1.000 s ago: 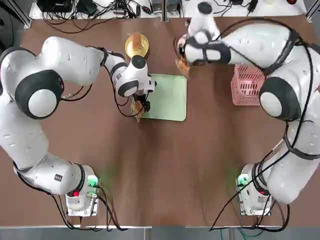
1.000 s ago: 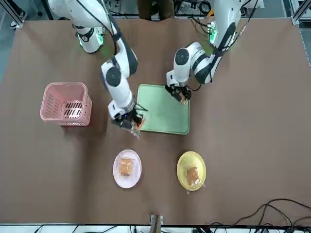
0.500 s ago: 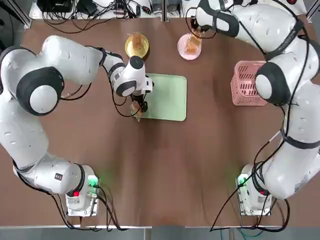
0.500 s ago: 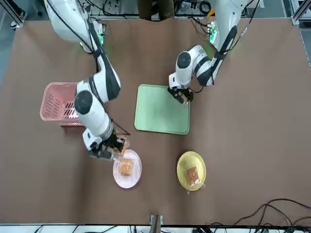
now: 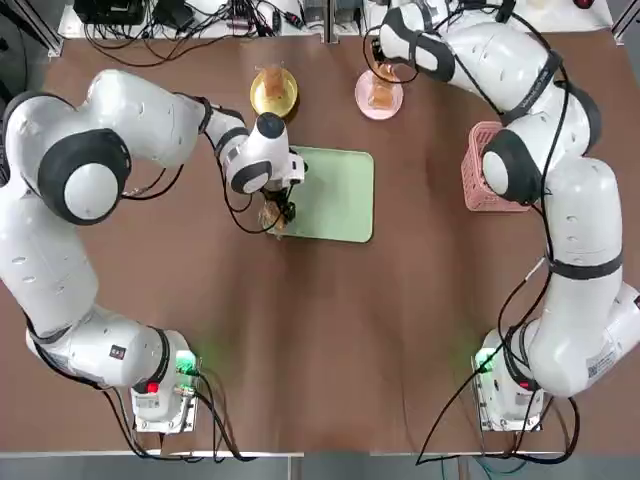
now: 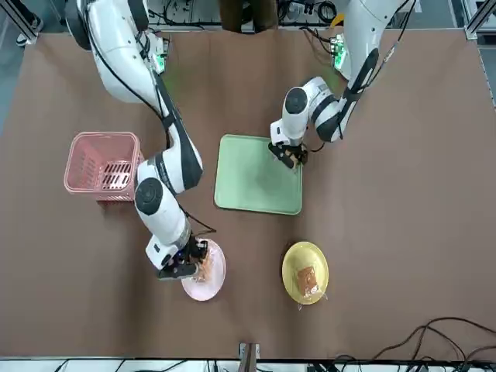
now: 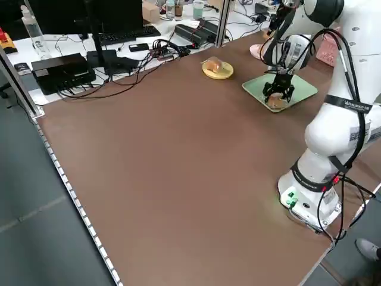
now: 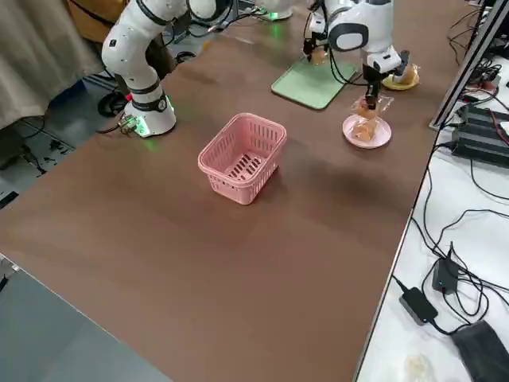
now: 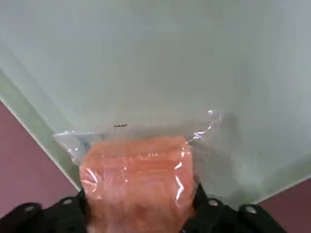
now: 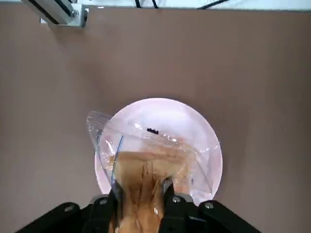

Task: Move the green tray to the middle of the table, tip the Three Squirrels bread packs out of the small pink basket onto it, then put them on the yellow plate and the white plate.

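Table (image 5: 320,330): dark brown, matte, flat.

Tray (image 5: 335,195): pale mint rectangle w/ rounded corners, low rim, smooth surface, mid-table.

L gripper (image 5: 275,212) at the tray's near-left corner, pointing down. In the L wrist view a clear crinkly packet w/ an orange-brown bread block (image 9: 138,177) sits between the black fingers, lying on the tray at its edge. Jaws stand either side of the pack; cannot tell if they're clamped on it or just closing round it.

R gripper (image 6: 190,263) over the white plate (image 6: 211,271), on the far side of the table. R wrist view: fingers pinched onto a clear packet w/ browner bread (image 10: 146,182), hanging over the plate's round, faintly pink glossy face. Another pack seems to lie on the plate under it; hard to separate the two.

Yellow plate (image 6: 305,273): small round dish w/ raised rim, beside the white one, one bread pack (image 6: 307,277) lying in it.

Basket (image 8: 242,155): pink plastic, slotted lattice walls, thick rim, flared toward the top; upright on the table's right side, well apart from the tray.
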`<action>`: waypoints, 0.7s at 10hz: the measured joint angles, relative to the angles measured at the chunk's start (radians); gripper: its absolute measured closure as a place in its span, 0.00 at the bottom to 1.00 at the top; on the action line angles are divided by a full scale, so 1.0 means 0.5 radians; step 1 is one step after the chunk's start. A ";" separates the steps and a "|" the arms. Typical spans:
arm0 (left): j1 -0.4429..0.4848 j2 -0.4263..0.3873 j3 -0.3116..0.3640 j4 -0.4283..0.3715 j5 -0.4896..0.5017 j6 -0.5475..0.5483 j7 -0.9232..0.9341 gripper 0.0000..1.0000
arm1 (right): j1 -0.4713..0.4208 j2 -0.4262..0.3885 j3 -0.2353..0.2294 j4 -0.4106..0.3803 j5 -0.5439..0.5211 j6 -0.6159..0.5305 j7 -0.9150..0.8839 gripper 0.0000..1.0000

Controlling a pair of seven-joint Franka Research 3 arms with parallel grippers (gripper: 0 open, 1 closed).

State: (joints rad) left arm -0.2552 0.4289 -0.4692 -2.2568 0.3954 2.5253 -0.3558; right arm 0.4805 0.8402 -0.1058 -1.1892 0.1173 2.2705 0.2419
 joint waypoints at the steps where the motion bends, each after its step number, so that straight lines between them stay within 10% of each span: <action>1: 0.026 -0.010 0.000 0.016 0.000 0.000 -0.008 0.37 | -0.001 0.017 0.001 0.002 0.000 0.023 -0.046 0.66; 4: 0.152 -0.016 0.009 0.209 0.000 -0.108 -0.007 0.53 | -0.006 0.073 0.000 0.002 0.000 0.175 -0.179 0.66; 7: 0.274 -0.012 0.032 0.780 0.000 -0.536 -0.037 0.55 | -0.009 0.101 -0.001 0.002 0.000 0.193 -0.287 0.66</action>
State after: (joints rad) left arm -0.1180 0.4228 -0.4532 -1.8666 0.3954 2.2573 -0.3741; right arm 0.4760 0.8906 -0.1062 -1.1880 0.1173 2.3672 0.0982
